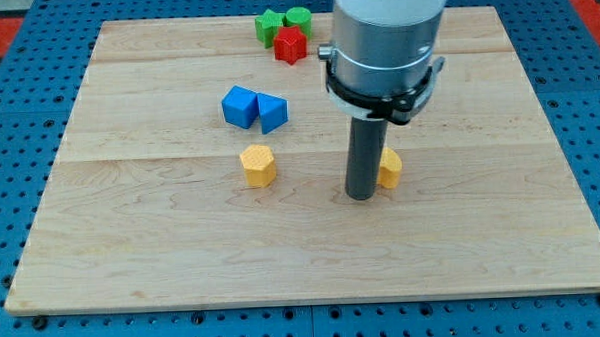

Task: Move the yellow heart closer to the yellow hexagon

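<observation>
The yellow hexagon (259,165) sits left of the board's middle. The yellow heart (390,168) lies to its right, partly hidden behind my rod. My tip (360,195) rests on the board, touching or nearly touching the heart's left side, between the heart and the hexagon. The rod hangs from a large grey cylinder at the view's top.
Two blue blocks (254,108) sit together above the hexagon. A red block (290,46) and two green blocks (282,23) cluster at the top edge of the wooden board (133,244). A blue pegboard surrounds the board.
</observation>
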`<state>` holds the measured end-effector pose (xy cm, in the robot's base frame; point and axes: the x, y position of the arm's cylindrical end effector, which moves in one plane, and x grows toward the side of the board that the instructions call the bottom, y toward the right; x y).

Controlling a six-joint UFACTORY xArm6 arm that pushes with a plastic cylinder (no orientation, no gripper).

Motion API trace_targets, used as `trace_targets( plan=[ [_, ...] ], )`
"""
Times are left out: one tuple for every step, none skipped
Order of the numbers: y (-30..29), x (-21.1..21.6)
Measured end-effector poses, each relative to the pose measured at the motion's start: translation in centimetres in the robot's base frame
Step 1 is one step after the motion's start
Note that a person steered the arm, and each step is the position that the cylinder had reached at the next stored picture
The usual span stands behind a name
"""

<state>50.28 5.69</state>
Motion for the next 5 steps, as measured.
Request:
trace_targets(
  plan=[
    [3.6, 0.7],
    [9.8, 1.7],
    [13.2, 0.7],
    [11.0, -0.5],
    [8.5, -0.6]
  ],
)
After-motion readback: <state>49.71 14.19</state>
